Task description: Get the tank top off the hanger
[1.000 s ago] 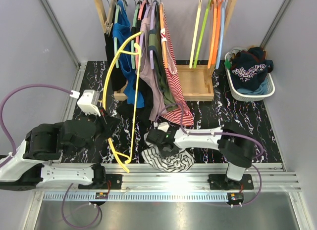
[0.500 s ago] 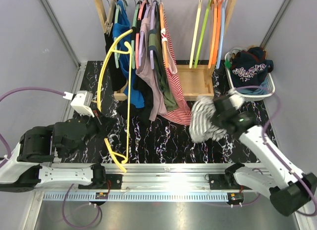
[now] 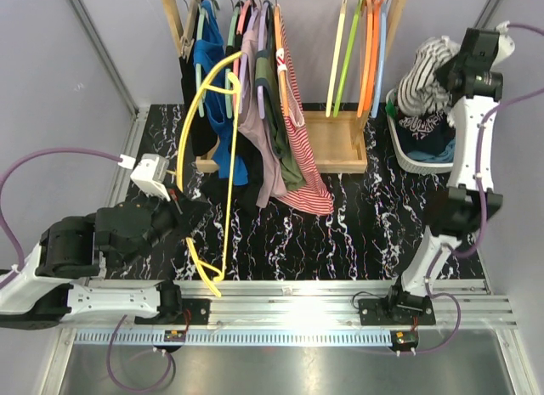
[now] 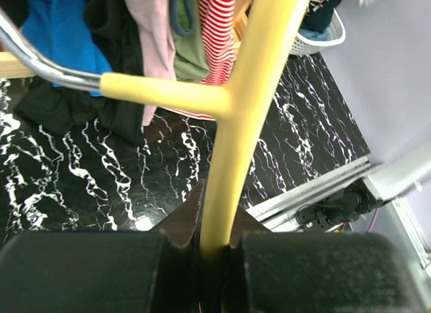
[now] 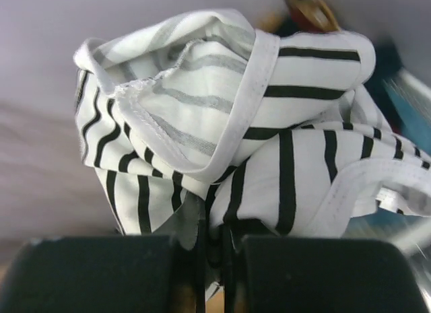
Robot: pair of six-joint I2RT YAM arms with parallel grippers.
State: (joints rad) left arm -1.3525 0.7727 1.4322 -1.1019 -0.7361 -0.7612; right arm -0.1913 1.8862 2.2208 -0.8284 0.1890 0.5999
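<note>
Swung upward, your right gripper point(image 5: 212, 251) is pinching the striped tank top point(image 3: 422, 76) above the white basket point(image 3: 427, 167) while your left gripper point(image 4: 215, 251) is clamping the yellow hanger point(image 4: 234, 118).

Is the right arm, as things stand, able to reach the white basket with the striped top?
Probably yes: the right gripper, shut on the striped tank top, appears to hang over the white basket, and nothing visible stands between them.
</note>
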